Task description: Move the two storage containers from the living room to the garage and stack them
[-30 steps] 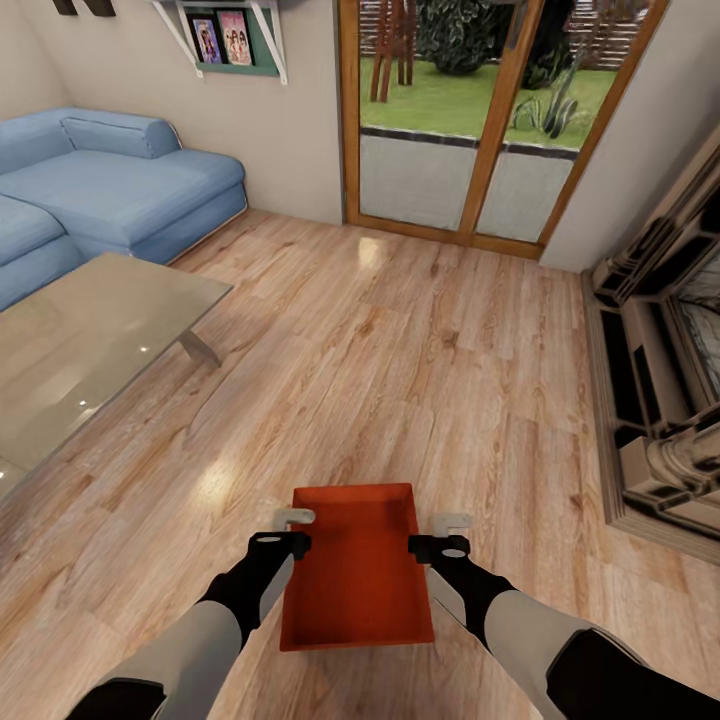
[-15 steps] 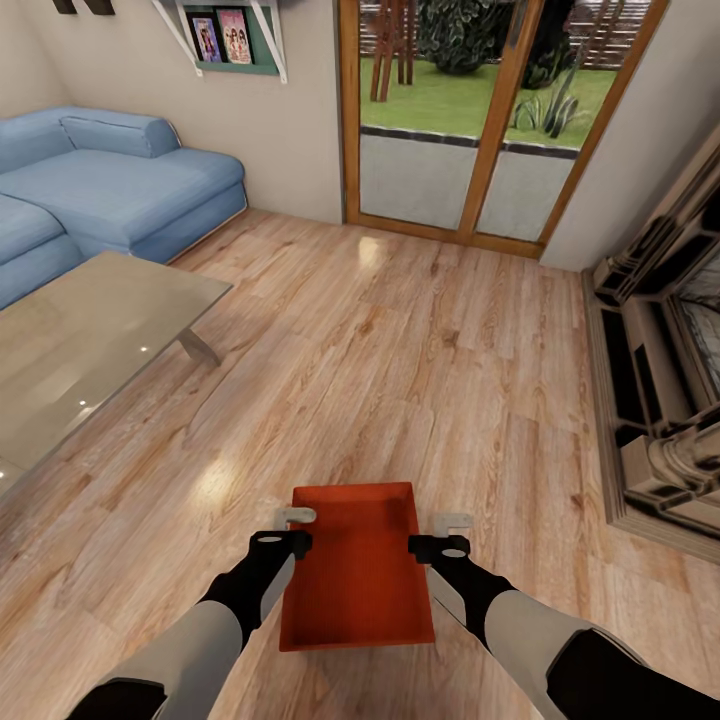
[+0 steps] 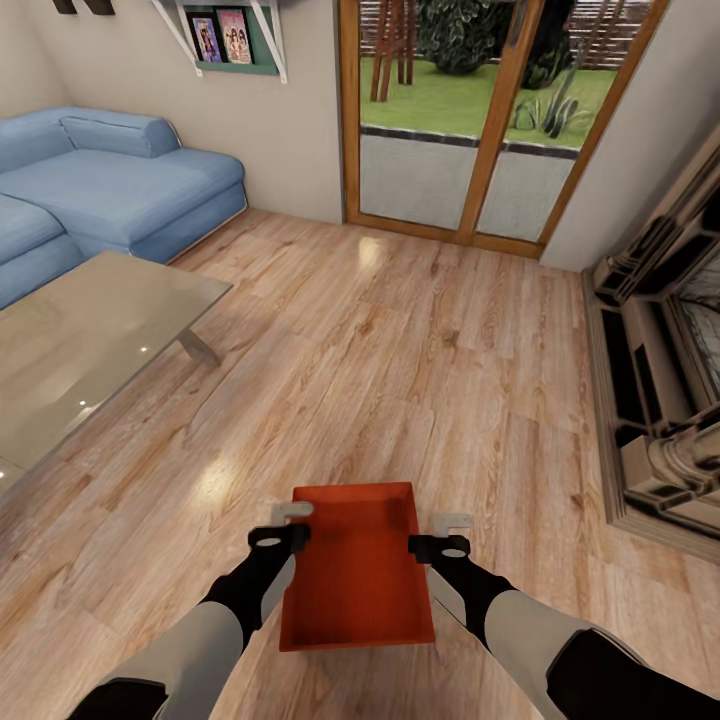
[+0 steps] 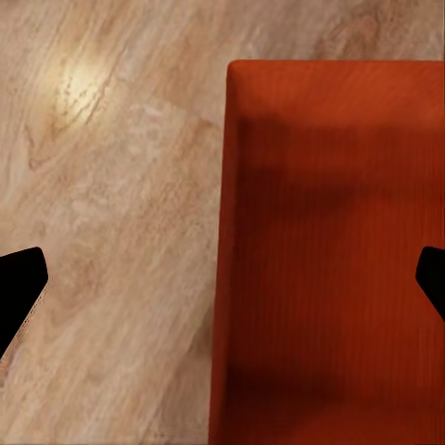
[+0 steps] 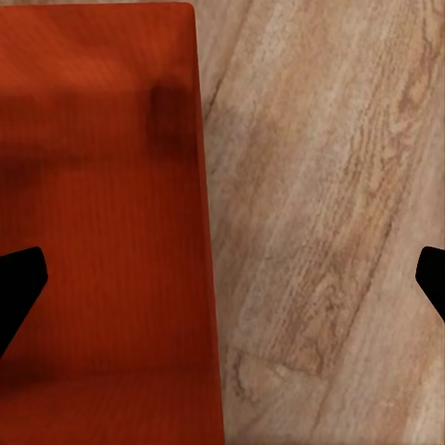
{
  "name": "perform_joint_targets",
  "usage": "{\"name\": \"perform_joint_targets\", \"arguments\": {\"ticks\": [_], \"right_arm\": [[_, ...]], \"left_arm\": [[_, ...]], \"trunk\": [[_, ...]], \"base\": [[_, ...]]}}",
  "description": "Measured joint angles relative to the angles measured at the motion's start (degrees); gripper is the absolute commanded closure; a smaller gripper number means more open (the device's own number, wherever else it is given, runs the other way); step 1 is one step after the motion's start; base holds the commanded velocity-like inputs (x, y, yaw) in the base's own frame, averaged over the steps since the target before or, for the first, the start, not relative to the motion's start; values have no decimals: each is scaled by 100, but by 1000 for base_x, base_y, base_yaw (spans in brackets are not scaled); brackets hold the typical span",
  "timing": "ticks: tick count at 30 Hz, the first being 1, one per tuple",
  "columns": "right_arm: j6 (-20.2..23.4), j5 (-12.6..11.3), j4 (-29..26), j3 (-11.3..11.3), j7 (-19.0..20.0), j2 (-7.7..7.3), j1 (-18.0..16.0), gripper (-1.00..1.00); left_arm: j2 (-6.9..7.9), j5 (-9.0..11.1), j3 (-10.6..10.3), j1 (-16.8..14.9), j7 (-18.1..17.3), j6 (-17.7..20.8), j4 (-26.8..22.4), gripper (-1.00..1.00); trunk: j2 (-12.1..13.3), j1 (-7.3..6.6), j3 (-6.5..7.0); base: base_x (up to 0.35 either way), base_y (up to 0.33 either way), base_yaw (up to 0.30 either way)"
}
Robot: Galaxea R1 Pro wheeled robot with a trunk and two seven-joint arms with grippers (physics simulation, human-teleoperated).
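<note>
One orange-red storage container (image 3: 358, 570), open-topped, lies on the living room's light wood-plank floor (image 3: 400, 380) right in front of me. My left gripper (image 3: 296, 525) hangs open over the container's left long wall, and my right gripper (image 3: 447, 532) hangs open over its right long wall. The left wrist view has that wall's edge (image 4: 225, 278) between the spread black fingertips (image 4: 19, 287), one over the box and one over the planks. In the right wrist view, the container (image 5: 102, 232) lies under one fingertip (image 5: 19, 283) and the floor under the other.
A glass-topped coffee table (image 3: 90, 340) stands at the left, with a blue sofa (image 3: 130, 185) behind it. A wood-framed glass door (image 3: 460, 130) to the garden is ahead. A beige stepped fireplace unit (image 3: 660, 380) lines the right wall.
My left gripper has edged slightly forward and outward. The container, the right gripper and the camera have held still.
</note>
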Motion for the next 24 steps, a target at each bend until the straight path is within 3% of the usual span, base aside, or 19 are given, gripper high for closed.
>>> {"name": "perform_joint_targets", "arguments": {"ticks": [5,10,15,24], "right_arm": [[1,0,0,0,0,-5,0,-100],[2,0,0,0,0,-10,0,-100],[3,0,0,0,0,-16,0,-100],[3,0,0,-4,0,-14,0,-100]], "left_arm": [[0,30,-2,0,38,-388,81,-100],[0,8,-19,0,-31,34,158,-100],[0,5,-25,0,-46,65,160,-100],[0,13,-25,0,-53,73,161,-100]], "trunk": [[0,0,0],[0,0,0],[0,0,0],[-360,197,-161]], "base": [[0,0,0],[0,0,0],[0,0,0],[0,0,0]]}}
